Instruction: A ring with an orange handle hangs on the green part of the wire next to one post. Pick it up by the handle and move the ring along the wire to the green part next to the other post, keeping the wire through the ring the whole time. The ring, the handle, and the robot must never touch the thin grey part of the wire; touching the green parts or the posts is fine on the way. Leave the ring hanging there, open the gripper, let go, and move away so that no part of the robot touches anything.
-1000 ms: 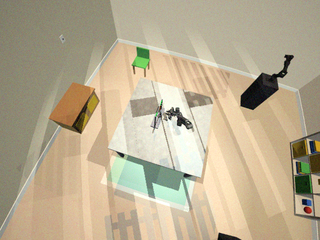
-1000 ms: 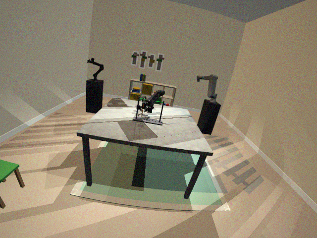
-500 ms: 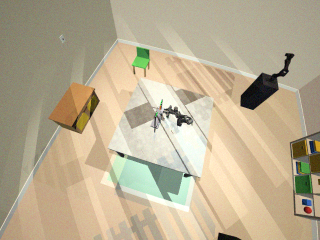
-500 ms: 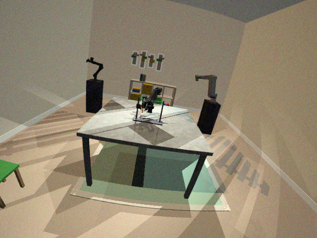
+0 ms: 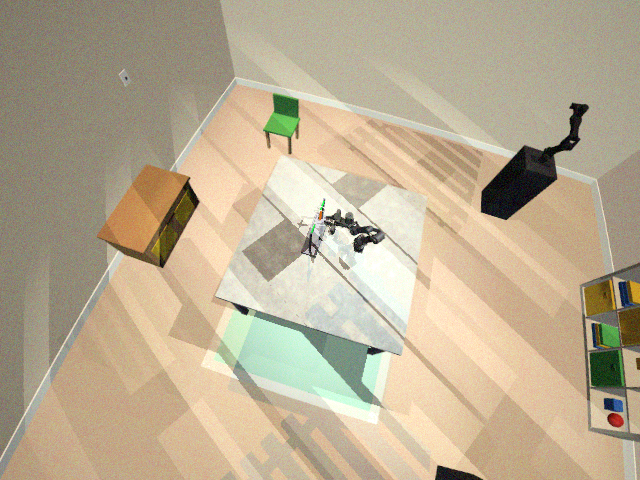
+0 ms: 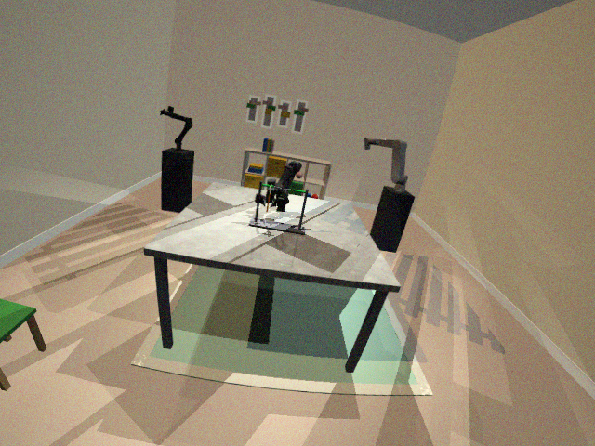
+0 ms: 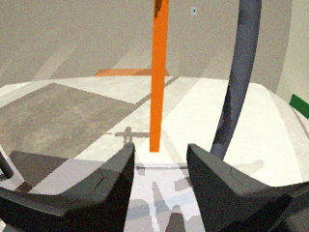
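My gripper [image 7: 160, 150] [image 5: 327, 223] [image 6: 275, 199] is partly open and empty. In the wrist view the handle's lower end is just beyond the fingertips and lines up with the gap between them. A dark post [image 7: 242, 58] rises to the right of the handle, and a bit of the green chair [image 7: 297, 104] shows at the right edge. The thin grey wire is too small to make out in the top and exterior views.
The wire stand's dark base [image 5: 310, 245] [image 6: 277, 226] sits mid-table on the grey table [image 5: 289, 304] [image 6: 231, 242]. The other post [image 6: 303, 211] stands at the right of the stand. Other robot arms on pedestals, a shelf, a chair and a cabinet stand well away from the table.
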Motion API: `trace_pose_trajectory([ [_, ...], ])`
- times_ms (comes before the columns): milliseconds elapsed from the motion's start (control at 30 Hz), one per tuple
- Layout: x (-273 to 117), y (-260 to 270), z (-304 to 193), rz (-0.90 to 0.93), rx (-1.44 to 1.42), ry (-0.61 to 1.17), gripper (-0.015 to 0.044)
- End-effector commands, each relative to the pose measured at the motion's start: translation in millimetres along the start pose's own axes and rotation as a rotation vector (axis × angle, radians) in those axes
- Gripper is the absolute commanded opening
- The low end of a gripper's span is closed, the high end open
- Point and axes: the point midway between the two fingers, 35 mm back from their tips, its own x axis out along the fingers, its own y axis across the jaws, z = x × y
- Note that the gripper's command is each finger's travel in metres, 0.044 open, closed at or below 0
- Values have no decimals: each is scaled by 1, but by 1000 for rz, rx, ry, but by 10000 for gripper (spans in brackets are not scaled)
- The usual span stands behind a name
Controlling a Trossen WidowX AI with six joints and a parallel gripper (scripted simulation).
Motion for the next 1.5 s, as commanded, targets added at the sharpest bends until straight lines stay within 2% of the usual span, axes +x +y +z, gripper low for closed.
trace_pose_trajectory([
  [0, 6, -1, 0, -2, 5, 3, 160],
  [1467, 67, 3, -2, -2, 7, -2, 160],
])
